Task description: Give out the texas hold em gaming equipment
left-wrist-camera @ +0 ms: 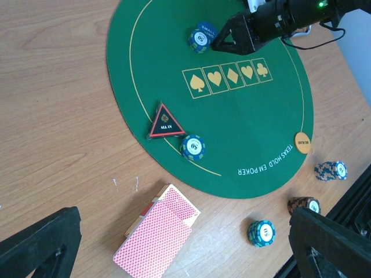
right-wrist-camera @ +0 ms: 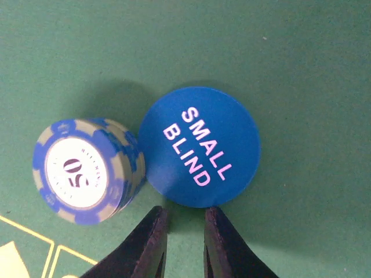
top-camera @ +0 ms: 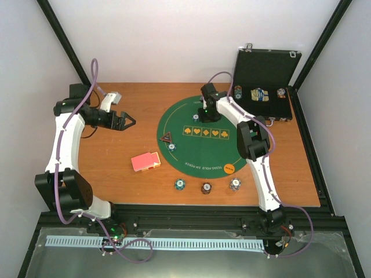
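A stack of red-backed cards (top-camera: 145, 161) lies on the wood left of the green mat (top-camera: 203, 152); in the left wrist view the cards (left-wrist-camera: 156, 231) lie below my open, empty left gripper (left-wrist-camera: 185, 217), which hovers at the left (top-camera: 124, 121). My right gripper (top-camera: 203, 114) is low over the mat's far side, jaws a narrow gap apart and empty (right-wrist-camera: 184, 211), just short of the blue "SMALL BLIND" disc (right-wrist-camera: 200, 146), which touches a blue 50 chip stack (right-wrist-camera: 87, 171). The red-edged triangle (top-camera: 167, 138), another blue chip stack (top-camera: 171, 147) and the orange disc (top-camera: 229, 169) lie on the mat.
Three chip stacks stand on the wood near the front edge: teal (top-camera: 179, 185), brown (top-camera: 206, 188), blue-orange (top-camera: 235, 184). The open black case (top-camera: 264, 87) with more chips sits at the back right. Black frame posts border the table.
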